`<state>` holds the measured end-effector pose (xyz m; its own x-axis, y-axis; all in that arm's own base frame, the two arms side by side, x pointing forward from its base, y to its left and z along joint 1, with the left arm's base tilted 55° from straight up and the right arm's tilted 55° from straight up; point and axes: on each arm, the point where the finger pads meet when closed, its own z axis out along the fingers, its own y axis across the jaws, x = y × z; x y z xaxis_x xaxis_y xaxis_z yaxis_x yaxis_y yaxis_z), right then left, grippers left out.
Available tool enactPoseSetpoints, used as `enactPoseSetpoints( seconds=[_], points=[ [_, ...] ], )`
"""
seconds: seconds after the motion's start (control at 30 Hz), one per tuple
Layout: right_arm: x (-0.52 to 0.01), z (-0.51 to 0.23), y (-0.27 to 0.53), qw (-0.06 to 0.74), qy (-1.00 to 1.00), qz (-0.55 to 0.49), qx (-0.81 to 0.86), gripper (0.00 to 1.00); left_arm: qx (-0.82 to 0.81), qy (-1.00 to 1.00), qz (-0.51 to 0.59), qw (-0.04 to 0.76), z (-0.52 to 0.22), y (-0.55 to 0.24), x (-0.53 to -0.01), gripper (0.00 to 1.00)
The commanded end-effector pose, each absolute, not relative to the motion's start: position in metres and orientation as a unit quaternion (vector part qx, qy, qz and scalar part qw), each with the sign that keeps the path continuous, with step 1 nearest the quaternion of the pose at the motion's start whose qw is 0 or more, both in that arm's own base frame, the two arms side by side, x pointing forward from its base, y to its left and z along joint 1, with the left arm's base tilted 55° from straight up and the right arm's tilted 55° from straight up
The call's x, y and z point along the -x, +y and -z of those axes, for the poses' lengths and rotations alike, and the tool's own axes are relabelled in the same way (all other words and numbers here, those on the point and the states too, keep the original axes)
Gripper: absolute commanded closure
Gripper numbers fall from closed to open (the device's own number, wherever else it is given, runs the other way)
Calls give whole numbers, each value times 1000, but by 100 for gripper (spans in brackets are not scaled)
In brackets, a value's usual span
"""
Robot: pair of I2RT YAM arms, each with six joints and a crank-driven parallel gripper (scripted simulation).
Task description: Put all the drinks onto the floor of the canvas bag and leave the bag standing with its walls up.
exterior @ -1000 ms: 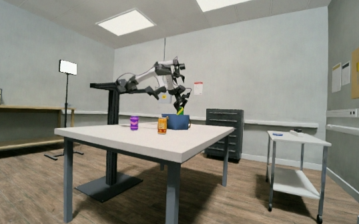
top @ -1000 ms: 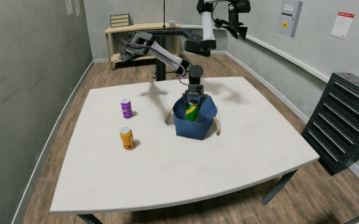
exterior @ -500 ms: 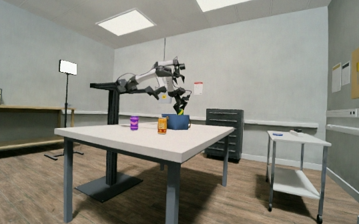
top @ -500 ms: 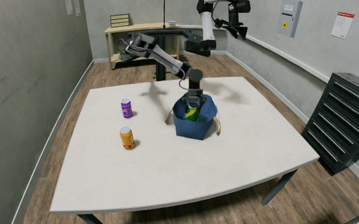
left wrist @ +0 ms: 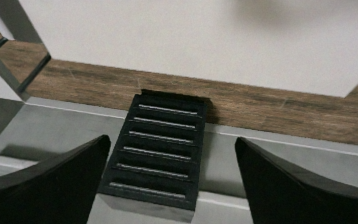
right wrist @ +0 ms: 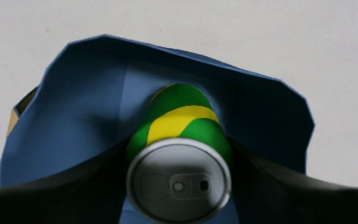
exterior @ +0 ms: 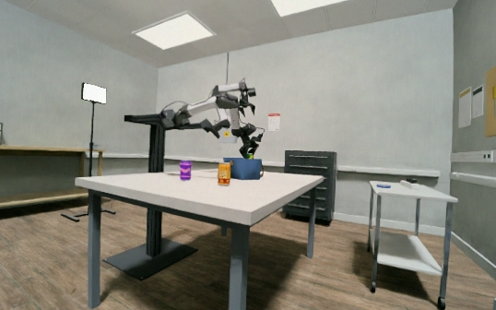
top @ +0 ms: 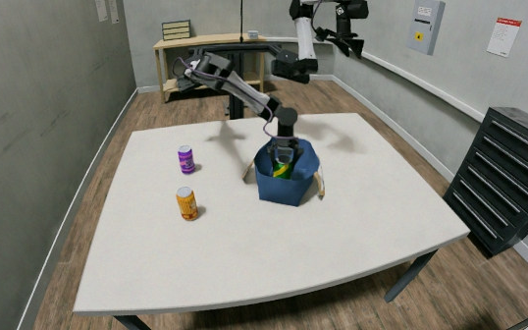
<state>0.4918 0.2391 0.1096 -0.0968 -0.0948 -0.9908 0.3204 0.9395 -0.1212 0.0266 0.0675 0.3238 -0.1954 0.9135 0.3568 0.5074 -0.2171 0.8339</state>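
Note:
The blue canvas bag (top: 281, 192) (exterior: 245, 171) (right wrist: 65, 135) stands on the table with its walls up. The green and yellow can (top: 282, 171) (right wrist: 180, 117) is upright, slightly tilted, inside the bag's opening. My right gripper (top: 284, 158) (right wrist: 179, 138) is shut on this can from above; whether the can's base touches the bag floor is hidden. The purple can (top: 185, 160) (exterior: 185, 171) and the orange can (top: 187, 204) (exterior: 224, 174) stand upright on the table beside the bag. My left gripper (top: 352, 51) (left wrist: 173, 138) is open and empty, high up, away from the bag.
The bag's tan handles (top: 321, 183) hang outward at its sides. The white table (top: 266, 255) (exterior: 194, 194) carries bag and cans. A black drawer cabinet (top: 503, 177) (exterior: 310, 184) (left wrist: 155, 150) stands on the floor beyond the table.

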Motion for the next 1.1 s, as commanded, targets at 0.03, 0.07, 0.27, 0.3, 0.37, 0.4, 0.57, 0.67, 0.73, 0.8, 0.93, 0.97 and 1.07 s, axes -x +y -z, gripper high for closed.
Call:
enactPoseSetpoints(
  seconds=[0.03,0.07,0.27,0.3,0.37,0.4,0.57,0.67,0.73,0.8,0.93,0.97,1.07],
  points=[
    [-498,-147,259,703,694,107,-107,26,-591,582,-515,215,-333,61,-13,0],
    [-498,-147,259,703,694,107,-107,26,-591,582,-515,215,-333,61,-13,0],
    [-506,-135,256,702,697,111,-101,26,-591,582,-515,215,-333,61,-13,0],
    [-512,-133,248,700,696,117,-105,26,-591,582,-515,215,-333,61,-13,0],
    [-514,-131,247,701,696,115,-107,26,-591,582,-515,215,-333,61,-13,0],
    [-512,-132,252,702,696,111,-105,26,-591,582,-515,215,-333,61,-13,0],
    [-514,-135,252,704,693,109,-106,26,-591,582,-515,215,-333,61,-13,0],
    [-519,-124,248,701,697,114,-102,26,-591,582,-515,215,-333,61,-13,0],
    [-524,-121,241,700,697,118,-106,26,-591,582,-515,215,-333,61,-13,0],
    [-520,-128,247,703,694,115,-106,26,-591,582,-515,215,-333,61,-13,0],
    [-513,-149,261,713,686,93,-108,26,-591,582,-515,215,-333,61,-13,0],
    [-513,-149,261,713,687,93,-107,26,-591,582,-515,215,-333,61,-13,0],
    [-513,-150,260,713,686,95,-111,26,-591,582,-515,215,-333,61,-13,0]
  ],
)
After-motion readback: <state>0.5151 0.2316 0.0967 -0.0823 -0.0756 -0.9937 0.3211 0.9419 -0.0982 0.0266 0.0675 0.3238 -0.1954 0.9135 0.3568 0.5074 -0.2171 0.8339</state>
